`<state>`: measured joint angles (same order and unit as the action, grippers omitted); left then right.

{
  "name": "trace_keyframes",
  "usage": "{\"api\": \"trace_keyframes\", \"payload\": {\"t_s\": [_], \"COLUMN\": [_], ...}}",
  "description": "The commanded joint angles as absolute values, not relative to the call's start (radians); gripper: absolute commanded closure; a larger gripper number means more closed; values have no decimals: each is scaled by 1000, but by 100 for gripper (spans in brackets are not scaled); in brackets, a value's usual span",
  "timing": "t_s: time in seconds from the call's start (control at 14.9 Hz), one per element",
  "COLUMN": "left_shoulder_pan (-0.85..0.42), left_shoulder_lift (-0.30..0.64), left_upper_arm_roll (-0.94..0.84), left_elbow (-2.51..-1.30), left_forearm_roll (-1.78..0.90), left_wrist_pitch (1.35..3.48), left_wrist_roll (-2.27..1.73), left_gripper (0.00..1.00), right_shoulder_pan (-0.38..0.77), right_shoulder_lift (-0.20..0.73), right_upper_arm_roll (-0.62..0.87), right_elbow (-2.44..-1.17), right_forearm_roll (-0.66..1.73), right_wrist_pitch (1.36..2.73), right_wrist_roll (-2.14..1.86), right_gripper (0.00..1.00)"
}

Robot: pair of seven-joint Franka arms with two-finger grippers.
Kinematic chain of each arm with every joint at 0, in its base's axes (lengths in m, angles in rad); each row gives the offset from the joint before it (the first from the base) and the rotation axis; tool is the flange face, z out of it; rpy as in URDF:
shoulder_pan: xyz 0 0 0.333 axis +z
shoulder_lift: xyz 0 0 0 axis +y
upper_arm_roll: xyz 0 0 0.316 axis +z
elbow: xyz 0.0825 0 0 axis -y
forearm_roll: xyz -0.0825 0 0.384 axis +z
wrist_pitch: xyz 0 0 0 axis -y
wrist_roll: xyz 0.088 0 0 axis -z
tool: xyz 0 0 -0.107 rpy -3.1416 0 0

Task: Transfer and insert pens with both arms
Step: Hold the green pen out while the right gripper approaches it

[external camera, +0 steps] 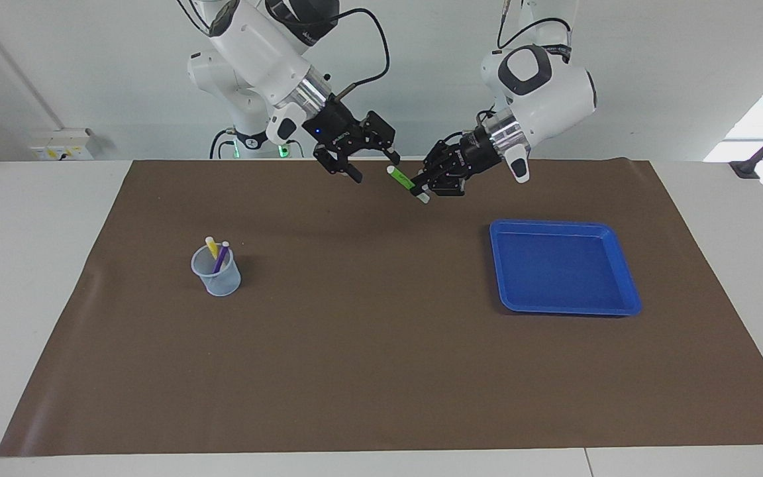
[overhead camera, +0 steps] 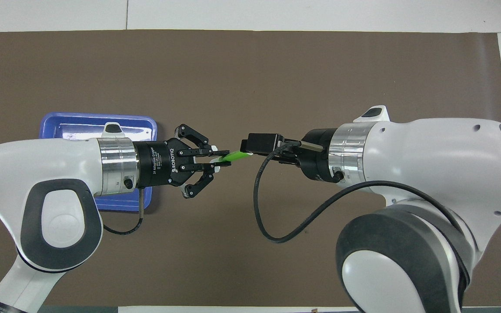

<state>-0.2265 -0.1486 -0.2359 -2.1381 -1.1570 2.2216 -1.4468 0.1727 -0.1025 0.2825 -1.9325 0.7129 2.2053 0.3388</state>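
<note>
**Green pen handover in mid-air**

In the facing view, the clear plastic cup (external camera: 216,270) toward the right arm's end already holds the yellow pen (external camera: 212,247) and purple pen (external camera: 222,256). The right gripper (external camera: 371,163), fingers spread open, hangs beside the slim green pen's (external camera: 402,177) free tip. The left gripper (external camera: 423,187) pinches that pen's other end over the brown-covered table (external camera: 381,371). Next, I judge, the right fingers must close before the left lets go.
</note>
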Motion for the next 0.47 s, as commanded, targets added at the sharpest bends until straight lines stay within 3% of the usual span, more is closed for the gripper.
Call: {"api": "trace_keyframes", "payload": {"t_s": [0.0, 0.4], "left_shoulder_pan": [-238, -238], "left_shoulder_lift": [-170, -170], "left_upper_arm_roll": [-230, -230], "left_elbow": [-2155, -2154], "left_forearm_roll": [-1181, -1183], "left_wrist_pitch": [2244, 2246], "left_wrist_roll": [-1463, -1463], "left_gripper": [100, 100], "right_shoulder_pan": [189, 202], "right_shoulder_lift": [-124, -109], "right_upper_arm_roll": [285, 285], "right_elbow": [-1960, -1956], "right_forearm_roll": [713, 699], "right_wrist_pitch": [2227, 2236], "right_wrist_roll": [316, 282], "right_gripper": [0, 0]}}
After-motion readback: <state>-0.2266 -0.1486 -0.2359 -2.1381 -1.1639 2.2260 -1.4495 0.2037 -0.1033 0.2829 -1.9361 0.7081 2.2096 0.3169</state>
